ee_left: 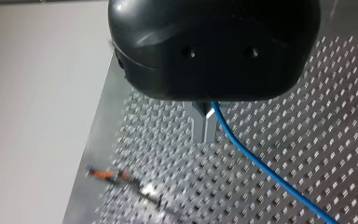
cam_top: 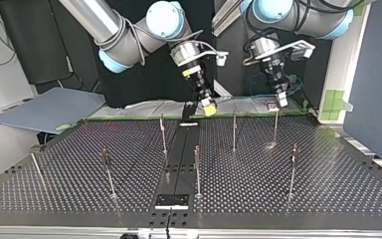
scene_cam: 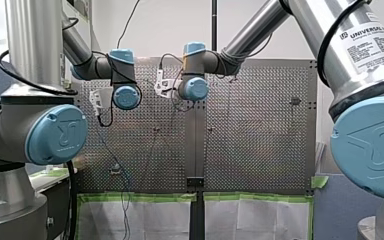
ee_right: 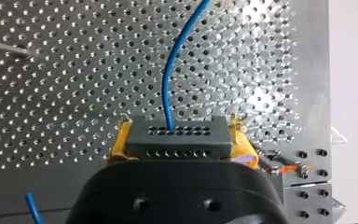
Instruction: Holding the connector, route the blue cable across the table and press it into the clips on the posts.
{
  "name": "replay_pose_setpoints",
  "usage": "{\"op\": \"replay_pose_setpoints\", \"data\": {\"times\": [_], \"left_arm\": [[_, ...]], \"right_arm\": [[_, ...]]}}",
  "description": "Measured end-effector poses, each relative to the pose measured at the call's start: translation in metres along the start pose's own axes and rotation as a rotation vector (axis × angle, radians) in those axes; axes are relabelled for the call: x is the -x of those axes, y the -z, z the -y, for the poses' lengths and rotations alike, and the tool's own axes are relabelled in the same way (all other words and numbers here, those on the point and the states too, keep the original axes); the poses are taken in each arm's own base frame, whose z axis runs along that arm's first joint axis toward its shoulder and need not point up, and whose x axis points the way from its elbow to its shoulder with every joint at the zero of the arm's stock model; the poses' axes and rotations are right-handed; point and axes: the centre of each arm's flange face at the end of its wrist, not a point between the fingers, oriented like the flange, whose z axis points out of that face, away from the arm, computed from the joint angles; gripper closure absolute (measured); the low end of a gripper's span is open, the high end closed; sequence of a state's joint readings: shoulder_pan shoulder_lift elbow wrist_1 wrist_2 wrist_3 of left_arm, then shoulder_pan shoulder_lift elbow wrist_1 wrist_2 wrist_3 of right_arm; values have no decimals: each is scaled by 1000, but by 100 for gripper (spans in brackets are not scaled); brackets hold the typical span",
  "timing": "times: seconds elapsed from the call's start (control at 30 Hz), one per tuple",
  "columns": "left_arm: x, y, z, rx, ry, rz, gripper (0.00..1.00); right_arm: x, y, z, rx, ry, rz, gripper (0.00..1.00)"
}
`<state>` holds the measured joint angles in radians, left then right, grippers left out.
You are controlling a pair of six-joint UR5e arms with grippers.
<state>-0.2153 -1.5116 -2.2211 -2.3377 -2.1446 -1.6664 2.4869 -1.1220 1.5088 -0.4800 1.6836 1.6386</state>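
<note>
Jaws of our right gripper [cam_top: 206,105] are clamping the grey, hole-studded connector [ee_right: 177,140] between yellow pads [ee_right: 243,145], so we are steering the blue cable [ee_right: 170,79] by its rigid end. The metal jaws of our left gripper [ee_left: 206,122] are pinching the thin, pliant cable farther along, above the perforated table [cam_top: 328,184], near the slender posts [cam_top: 234,132], seemingly unclipped.

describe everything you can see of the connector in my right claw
The connector is a small grey rectangular block, plastic by its look, with three rows of small round holes. It sits level between the yellow pads of my right claw, which is shut on its two ends. The blue cable leaves one hole on the face farther from the claw and curves away over the perforated table. The connector seems held off the table.
</note>
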Motion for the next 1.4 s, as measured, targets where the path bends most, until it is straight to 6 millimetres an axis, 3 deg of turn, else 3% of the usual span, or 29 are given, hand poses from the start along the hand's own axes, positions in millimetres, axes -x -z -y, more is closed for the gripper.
{"op": "replay_pose_setpoints", "data": {"times": [0.27, 0.6, 0.87, 1.4], "left_arm": [[15, -34, -14, 69, 8, 31, 100], [22, -62, -23, 80, 13, 57, 100], [15, -83, -16, 56, 35, 52, 100], [35, -115, -17, 57, 49, 96, 100]], "right_arm": [[-20, -14, 5, -5, -1, -9, 100], [-52, -33, 6, -4, -6, -53, 100], [-55, -48, 5, 0, -4, -46, 100], [-63, -84, 6, 2, -7, -80, 100]]}}
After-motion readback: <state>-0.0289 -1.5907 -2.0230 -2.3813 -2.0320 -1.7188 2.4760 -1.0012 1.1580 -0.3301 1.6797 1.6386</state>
